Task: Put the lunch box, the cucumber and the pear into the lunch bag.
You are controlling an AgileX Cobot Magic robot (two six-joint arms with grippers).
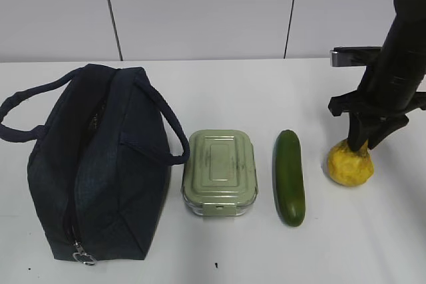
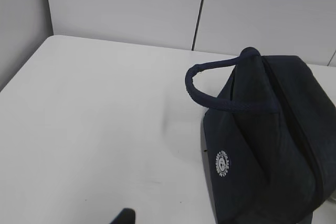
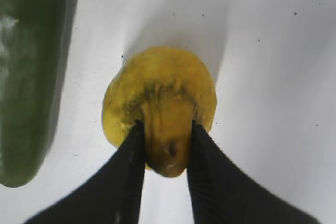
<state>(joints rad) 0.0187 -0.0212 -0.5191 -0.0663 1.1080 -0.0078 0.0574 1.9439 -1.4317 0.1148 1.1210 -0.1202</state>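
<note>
Nearest the right wrist camera, the right gripper [image 3: 165,145] has its two dark fingers [image 3: 128,171] pinching the narrow orange-tinged neck of the pear [image 3: 160,106], which sits on the white table [image 3: 273,77] with its broad yellow body resting down and the cucumber [image 3: 26,77] lying just beside it to one side. That grip looks risky: the neck tapers and is smooth, so on lifting the heavy body could swing or slide out between the pads, and a dropped pear might roll into the cucumber. In the exterior view the right arm [image 1: 393,64] comes down almost vertically over the pear [image 1: 350,163], wrist pointing at the table. Further left lie the cucumber [image 1: 290,177], then the lunch box [image 1: 220,172] with its lid closed, then the lunch bag [image 1: 93,164], all apart from one another. The bag's zipper seems to be open along the top, though the dark fabric makes this hard to judge; if so, things can go in without it being opened first. Of the left gripper [image 2: 123,217] only a dark tip shows at the frame's bottom edge, so its fingers cannot be read.
</note>
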